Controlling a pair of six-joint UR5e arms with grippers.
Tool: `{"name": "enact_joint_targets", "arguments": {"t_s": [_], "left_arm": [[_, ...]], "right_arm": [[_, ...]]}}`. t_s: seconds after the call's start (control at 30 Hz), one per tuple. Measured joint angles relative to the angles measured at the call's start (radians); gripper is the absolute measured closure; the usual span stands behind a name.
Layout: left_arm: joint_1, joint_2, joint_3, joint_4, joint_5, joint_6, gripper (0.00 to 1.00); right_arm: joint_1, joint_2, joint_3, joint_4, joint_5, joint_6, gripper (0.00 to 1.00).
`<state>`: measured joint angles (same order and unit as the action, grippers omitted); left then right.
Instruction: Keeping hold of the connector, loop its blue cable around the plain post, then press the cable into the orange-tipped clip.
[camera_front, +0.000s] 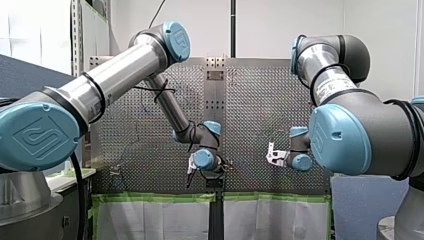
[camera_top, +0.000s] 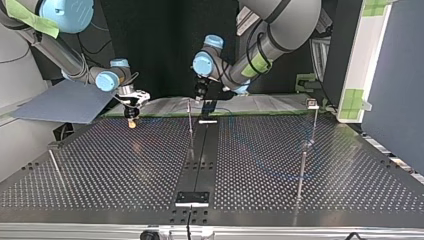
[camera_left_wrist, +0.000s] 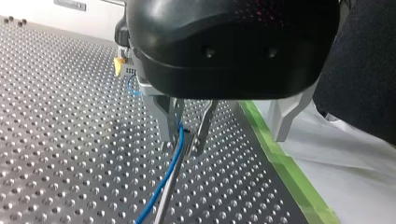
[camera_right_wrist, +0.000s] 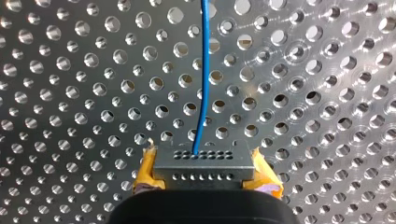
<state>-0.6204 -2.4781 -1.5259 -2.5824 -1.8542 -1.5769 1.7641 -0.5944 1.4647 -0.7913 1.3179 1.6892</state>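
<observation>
Connector (camera_right_wrist: 203, 161) clamped in right tool (camera_right_wrist: 205, 175).
Top view: left tool (camera_top: 201, 95) is held beside a post (camera_top: 189, 120). Left wrist: blue cable (camera_left_wrist: 177, 144) is left loose between parted fingers (camera_left_wrist: 173, 114) and may escape. Right wrist: connector could be tugged from yellow pads (camera_right_wrist: 147, 170) by tension.

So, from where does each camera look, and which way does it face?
Front: behind my left arm and right arm, facing the table.
Top: across the table, facing the arms; sides crossed.
Left wrist: on that arm, along my left gripper astride the cable.
Right wrist: on that arm; my right gripper holds the connector.
Both wrist views share the cable.
</observation>
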Motion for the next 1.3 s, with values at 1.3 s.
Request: {"name": "enact_joint_targets", "arguments": {"t_s": [1.3], "left_arm": [[-0.021, 0.016, -0.021, 0.013, -0.007, -0.043, 0.0]], "right_arm": [[0.0, 0.003, 0.0, -0.002, 0.0, 0.006, 1.0]]}}
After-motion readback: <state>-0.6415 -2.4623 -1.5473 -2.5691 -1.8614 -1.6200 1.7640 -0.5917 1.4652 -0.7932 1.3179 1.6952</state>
